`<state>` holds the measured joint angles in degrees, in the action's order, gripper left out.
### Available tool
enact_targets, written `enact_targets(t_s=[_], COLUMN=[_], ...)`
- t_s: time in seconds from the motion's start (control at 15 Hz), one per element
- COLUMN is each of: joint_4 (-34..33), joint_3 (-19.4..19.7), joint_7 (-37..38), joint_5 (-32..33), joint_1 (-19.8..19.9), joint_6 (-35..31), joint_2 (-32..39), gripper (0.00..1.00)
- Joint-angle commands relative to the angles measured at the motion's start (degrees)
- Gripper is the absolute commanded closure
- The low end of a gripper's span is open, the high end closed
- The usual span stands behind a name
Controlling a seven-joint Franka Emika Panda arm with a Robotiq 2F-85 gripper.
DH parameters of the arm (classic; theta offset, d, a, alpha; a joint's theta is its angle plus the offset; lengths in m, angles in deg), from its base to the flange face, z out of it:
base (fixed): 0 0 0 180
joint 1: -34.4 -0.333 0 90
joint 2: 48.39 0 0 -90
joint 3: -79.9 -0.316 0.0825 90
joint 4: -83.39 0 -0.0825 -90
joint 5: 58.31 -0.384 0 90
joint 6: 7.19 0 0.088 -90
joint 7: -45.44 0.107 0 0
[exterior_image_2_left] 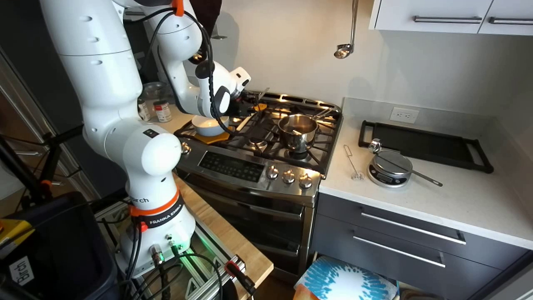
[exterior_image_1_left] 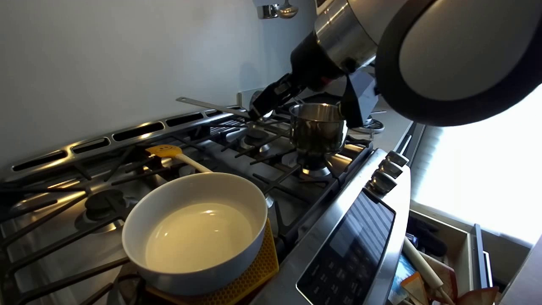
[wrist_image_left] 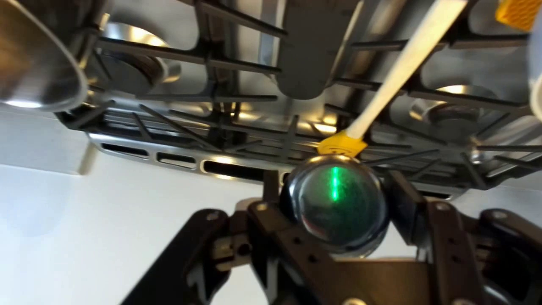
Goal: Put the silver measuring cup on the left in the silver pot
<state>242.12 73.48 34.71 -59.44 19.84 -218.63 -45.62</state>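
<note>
The silver measuring cup sits between both fingers of my gripper in the wrist view, its round metal bottom facing the camera. My gripper appears shut on it, above the back of the stove. Its long thin handle sticks out past the fingers; in an exterior view the cup itself is mostly hidden behind the finger. The handle also shows by the gripper. The silver pot stands upright on a stove grate, apart from the cup. It also shows and, partly, in the wrist view.
A large cream pan stands on a yellow trivet on the stove. A yellow spatula lies behind it. A scale bearing another long-handled cup, a whisk and a black tray are on the counter. A ladle hangs on the wall.
</note>
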Motion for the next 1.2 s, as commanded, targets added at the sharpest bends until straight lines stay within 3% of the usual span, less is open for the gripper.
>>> enact_targets(t_s=[0.0, 0.07, 0.13, 0.27, 0.73, 0.93, 1.13], joint_4=[-0.5, -0.8, -0.9, -1.0, -1.2, -1.2, -1.4], joint_3=[0.4, 0.7, 0.9, 1.2, 0.2, -1.0, -1.1], joint_7=[-1.0, -2.1, -2.5, -3.6, -17.0, -18.0, -19.2], joint_5=[-3.8, -6.6, -7.8, -10.9, -40.4, -52.0, -58.5], joint_1=[0.0, 0.0, 0.1, -0.2, -2.3, -3.8, -4.3], joint_6=[0.0, 0.0, 0.0, -2.7, -11.9, -17.1, -22.0], joint_2=[0.0, 0.0, -0.1, 0.2, 2.8, 4.6, 5.1], gripper=[0.37, 0.37, 0.62, 0.62, 0.62, 0.62, 0.62])
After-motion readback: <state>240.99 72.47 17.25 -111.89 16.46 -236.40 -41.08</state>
